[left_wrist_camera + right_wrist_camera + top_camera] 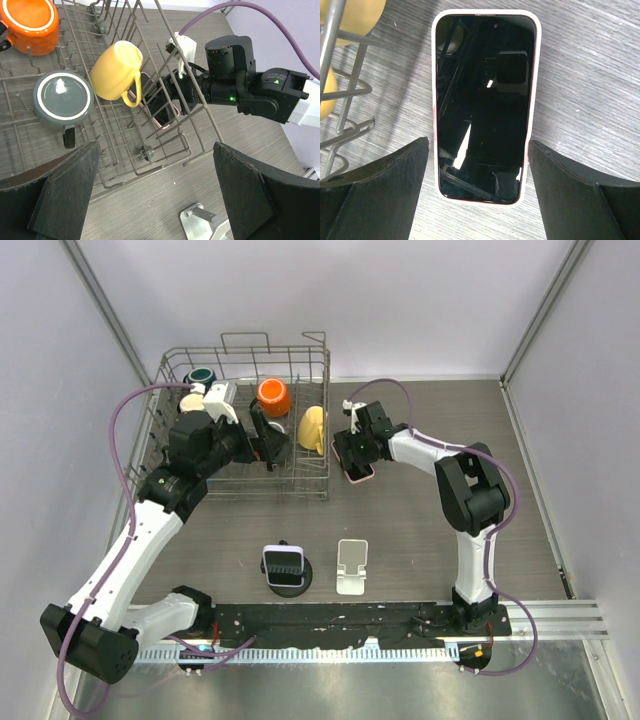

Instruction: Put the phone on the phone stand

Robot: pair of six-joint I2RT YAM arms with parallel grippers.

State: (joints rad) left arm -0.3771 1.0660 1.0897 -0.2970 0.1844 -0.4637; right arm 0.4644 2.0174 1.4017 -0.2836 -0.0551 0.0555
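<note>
The phone (485, 105), dark-screened in a pale pink case, lies flat on the wooden table just right of the dish rack; it also shows as the phone (360, 475) and the phone (161, 109) behind the rack wires. My right gripper (477, 142) is open, one finger on each side of the phone's lower half with a small gap at both sides, and appears as the right gripper (354, 454). The silver phone stand (351, 567) is at the near middle with nothing on it. My left gripper (156, 150) hangs open and holds nothing, over the rack, left gripper (268, 447).
A wire dish rack (322, 480) at the back left holds an orange mug (273, 395), a yellow mug (312, 428), a dark mug (202, 377) and a white item (217, 397). A black stand (290, 585) carrying another phone sits left of the silver stand.
</note>
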